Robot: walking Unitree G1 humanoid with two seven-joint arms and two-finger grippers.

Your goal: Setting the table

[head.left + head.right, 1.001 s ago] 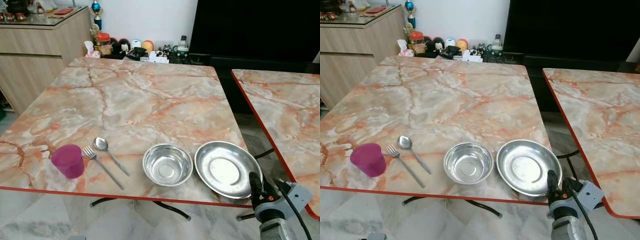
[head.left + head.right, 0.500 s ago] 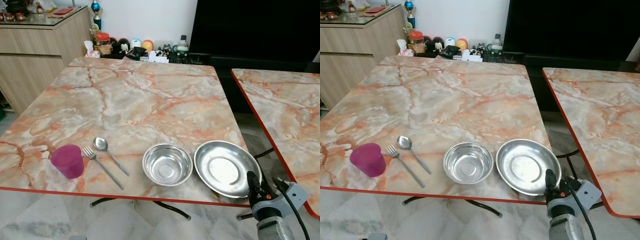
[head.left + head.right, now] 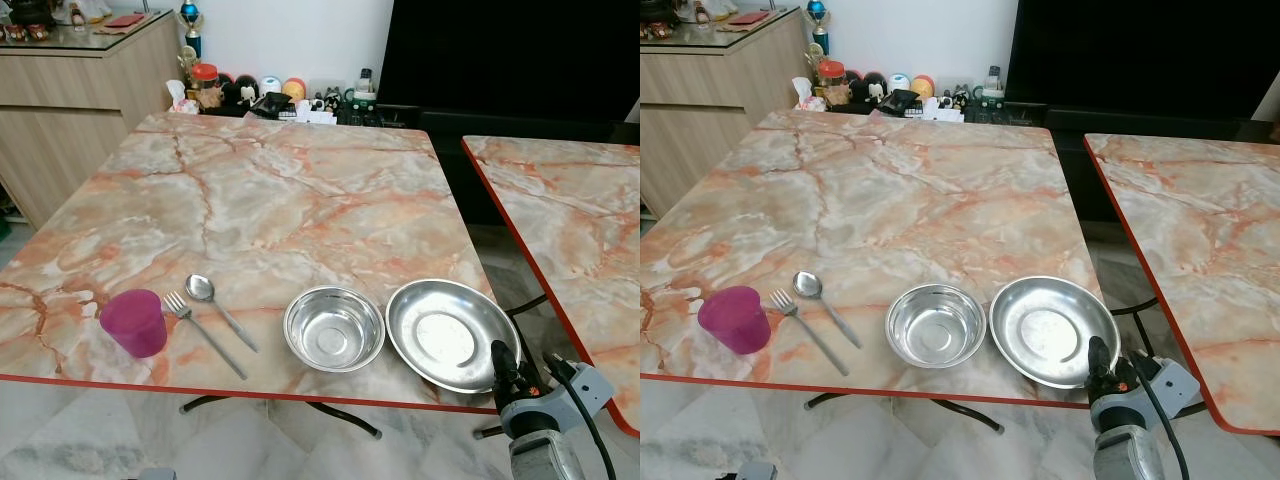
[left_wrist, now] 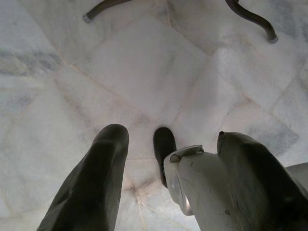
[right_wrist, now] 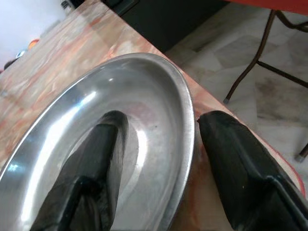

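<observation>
Marble-patterned in pink and cream with a red edge, the tabletop (image 3: 270,200) took up most of the head views, a second one like it at the right of the frame. Along its near edge at the bottom of the frame stood the steel plate (image 3: 450,333), lower right, then the steel bowl (image 3: 334,328) just left of it, the purple cup (image 3: 134,322) at the lower left, and the spoon (image 3: 218,308) and fork (image 3: 203,331) between cup and bowl.

At the plate's near-right rim was the right tool (image 5: 159,163), open, one finger (image 5: 94,163) over the plate's inside and the other (image 5: 240,168) outside the rim. The plate looked thin, stiff, light and shiny, so probably slippery; its raised rim seemed the only place to pinch it.

Hanging idle, the left tool (image 4: 166,159) was open above the floor (image 4: 144,72).
</observation>
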